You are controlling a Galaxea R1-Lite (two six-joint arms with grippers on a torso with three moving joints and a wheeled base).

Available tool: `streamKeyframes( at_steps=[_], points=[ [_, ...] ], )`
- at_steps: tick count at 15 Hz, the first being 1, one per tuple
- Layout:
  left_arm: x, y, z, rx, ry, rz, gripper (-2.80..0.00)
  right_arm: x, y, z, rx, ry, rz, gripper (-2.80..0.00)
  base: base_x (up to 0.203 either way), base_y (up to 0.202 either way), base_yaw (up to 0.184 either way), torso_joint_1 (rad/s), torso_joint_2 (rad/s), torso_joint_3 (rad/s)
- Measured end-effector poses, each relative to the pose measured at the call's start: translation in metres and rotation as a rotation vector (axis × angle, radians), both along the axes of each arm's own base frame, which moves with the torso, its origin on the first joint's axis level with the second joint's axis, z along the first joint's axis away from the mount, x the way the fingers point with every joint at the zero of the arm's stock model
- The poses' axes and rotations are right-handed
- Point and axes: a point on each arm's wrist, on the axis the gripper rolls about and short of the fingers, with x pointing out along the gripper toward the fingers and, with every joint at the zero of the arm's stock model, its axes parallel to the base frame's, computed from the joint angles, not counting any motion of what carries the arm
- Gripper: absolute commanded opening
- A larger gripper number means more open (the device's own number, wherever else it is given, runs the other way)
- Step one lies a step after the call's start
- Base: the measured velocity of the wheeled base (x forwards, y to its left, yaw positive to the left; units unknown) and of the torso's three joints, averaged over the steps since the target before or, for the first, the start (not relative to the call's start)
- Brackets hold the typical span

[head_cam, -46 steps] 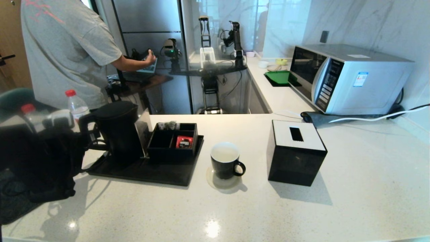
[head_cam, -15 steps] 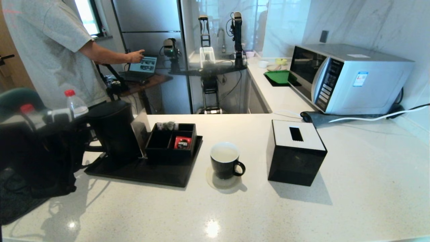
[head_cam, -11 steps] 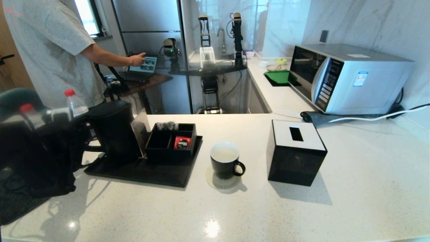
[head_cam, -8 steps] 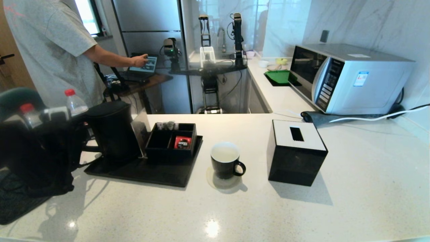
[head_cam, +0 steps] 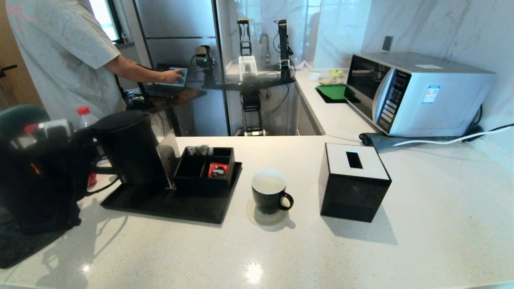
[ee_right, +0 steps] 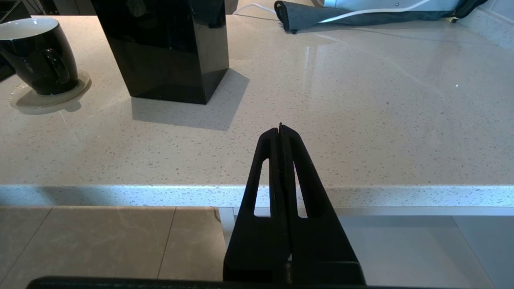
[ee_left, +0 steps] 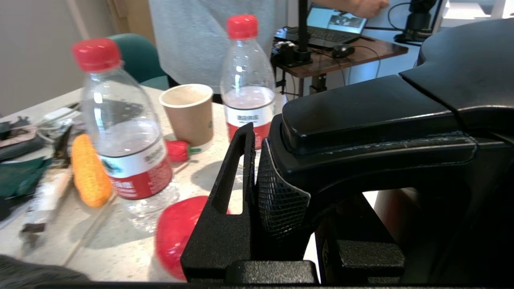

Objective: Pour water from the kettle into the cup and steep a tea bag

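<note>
Left claw (ee_left: 277,192) on kettle (head_cam: 128,148) handle, above tray (head_cam: 168,204) edge.

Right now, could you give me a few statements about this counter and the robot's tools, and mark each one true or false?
1. The left tool is clamped on the handle of the kettle. True.
2. The cup lies tipped on its side. False: it stands upright on a pale coaster.
3. The right tool is shut and holds nothing. True.
4. The kettle is tipped over the cup, pouring. False: it is above the black tray, to the cup's left.
5. The black box stands between the kettle and the cup. False: it is on the cup's other side.
</note>
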Motion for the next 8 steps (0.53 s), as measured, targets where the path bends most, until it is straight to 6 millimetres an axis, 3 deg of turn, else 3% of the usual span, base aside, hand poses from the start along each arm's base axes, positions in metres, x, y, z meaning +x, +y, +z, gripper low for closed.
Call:
streamKeyframes(
  at_steps=[8],
  points=[
    [-0.032,0.001,0.02,-0.007,-0.014,-0.017,-2.8,0.0,0.0,0.0,0.0,0.0,0.0,-2.8,0.0,0.0,0.0,0.0,0.0,0.0]
  ],
)
